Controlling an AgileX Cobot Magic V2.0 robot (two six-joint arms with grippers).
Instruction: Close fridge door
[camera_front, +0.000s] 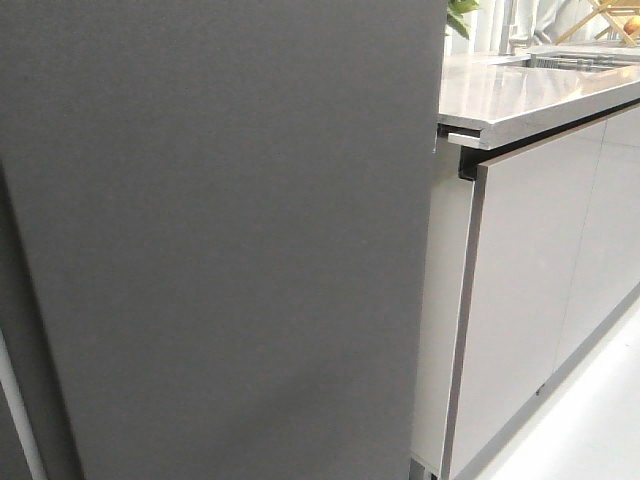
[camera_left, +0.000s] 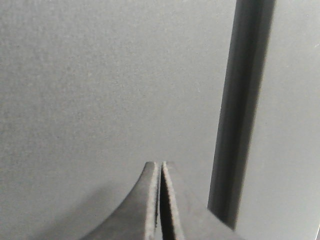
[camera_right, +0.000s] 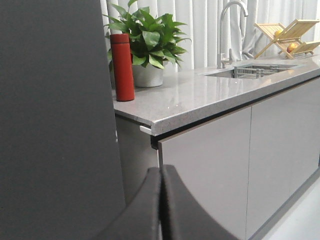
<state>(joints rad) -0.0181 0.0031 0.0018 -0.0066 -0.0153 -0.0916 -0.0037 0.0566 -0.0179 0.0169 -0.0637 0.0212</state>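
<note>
The fridge door (camera_front: 220, 240) is a matte dark grey slab that fills the left two thirds of the front view, its right edge close to the counter end. It fills the left wrist view (camera_left: 110, 80) with a dark vertical gap (camera_left: 242, 110) beside it, and the left side of the right wrist view (camera_right: 55, 115). My left gripper (camera_left: 160, 164) is shut and empty, its tips close to the door's face; contact cannot be told. My right gripper (camera_right: 161, 170) is shut and empty, off the door's edge, before the cabinets. No gripper shows in the front view.
A grey stone counter (camera_front: 520, 100) over pale glossy cabinet fronts (camera_front: 520, 300) runs to the right. On it stand a red flask (camera_right: 122, 60), a potted plant (camera_right: 147, 42), a sink with tap (camera_right: 230, 35) and a wooden dish rack (camera_right: 287, 32).
</note>
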